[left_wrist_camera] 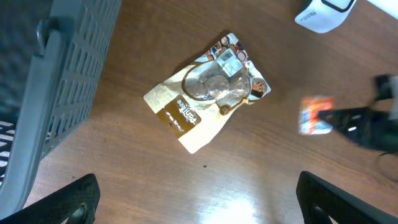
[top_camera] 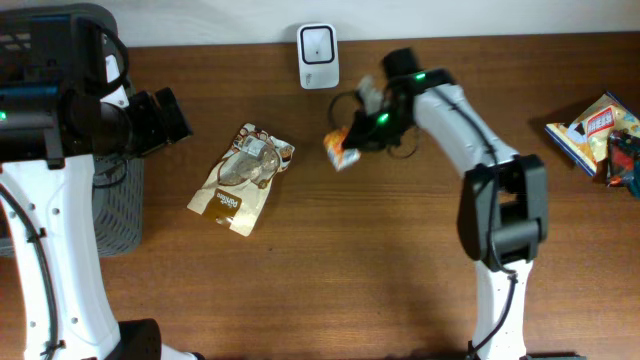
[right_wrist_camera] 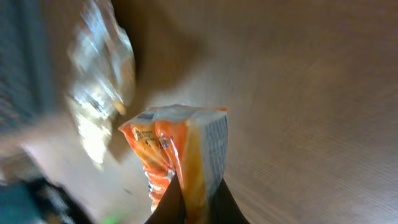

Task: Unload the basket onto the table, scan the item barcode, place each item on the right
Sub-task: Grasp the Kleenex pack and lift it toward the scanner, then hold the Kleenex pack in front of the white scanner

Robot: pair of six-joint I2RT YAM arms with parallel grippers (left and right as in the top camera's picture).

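Note:
An orange snack packet [top_camera: 341, 148] hangs just above the table, pinched along its edge by my right gripper [top_camera: 360, 136], which is shut on it. In the right wrist view the packet [right_wrist_camera: 180, 146] stands up between the two dark fingers of that gripper [right_wrist_camera: 198, 202]. The white barcode scanner [top_camera: 317, 55] stands at the table's back edge, slightly left of the packet. My left gripper [left_wrist_camera: 199, 194] hovers wide open over bare wood with nothing between its fingers. From there the packet [left_wrist_camera: 315, 115] shows blurred at the right, with the scanner [left_wrist_camera: 323, 14] at the top.
A brown and clear pastry bag [top_camera: 242, 178] lies flat on the table left of centre. A grey mesh basket [top_camera: 115, 205] stands at the left edge under my left arm. More snack packets [top_camera: 598, 128] lie at the far right.

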